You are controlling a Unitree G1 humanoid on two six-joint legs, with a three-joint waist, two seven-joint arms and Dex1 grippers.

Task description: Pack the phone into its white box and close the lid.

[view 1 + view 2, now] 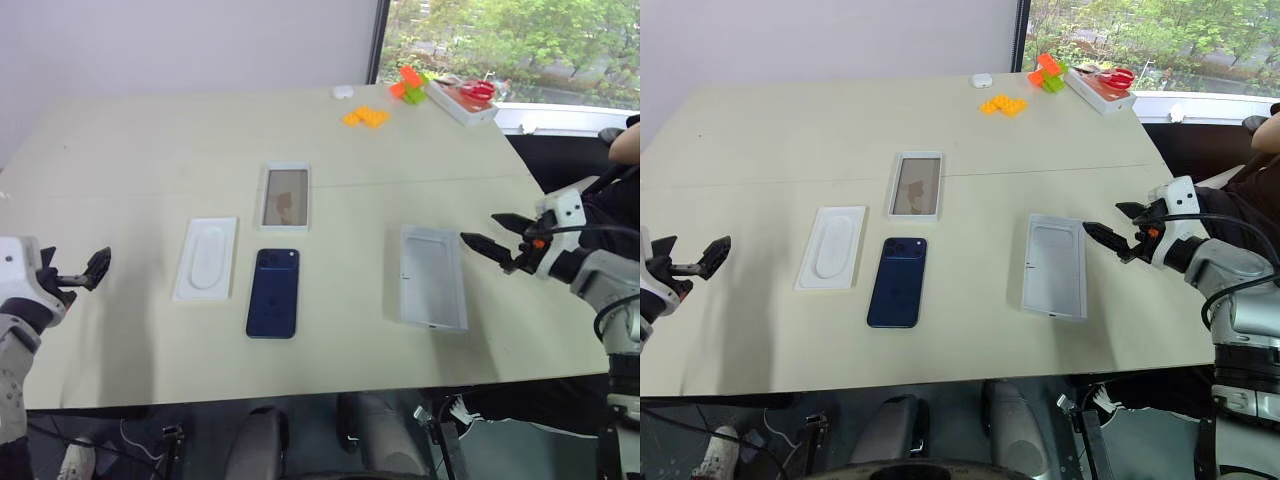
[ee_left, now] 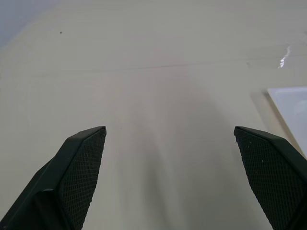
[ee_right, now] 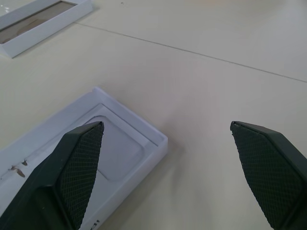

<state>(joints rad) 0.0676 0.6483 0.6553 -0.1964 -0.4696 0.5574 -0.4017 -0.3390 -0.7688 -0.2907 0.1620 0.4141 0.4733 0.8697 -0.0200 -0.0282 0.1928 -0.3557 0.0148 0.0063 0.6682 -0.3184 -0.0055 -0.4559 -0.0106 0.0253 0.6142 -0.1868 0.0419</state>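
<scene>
Beige table (image 1: 150,150) by a window (image 1: 500,40); both grippers' fingers spread, empty.

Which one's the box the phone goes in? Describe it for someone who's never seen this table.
On the table, look right of the phone, near the right gripper. The box is the open white tray there. Unlike the lid with its printed picture, or the panel with its oval recess, it is plain inside.

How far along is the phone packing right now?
Nothing is packed yet. The phone lies bare on the table, beside the empty white box; the lid sits apart. Both the left gripper and right gripper hover open and empty. Packing and closing are left.
</scene>
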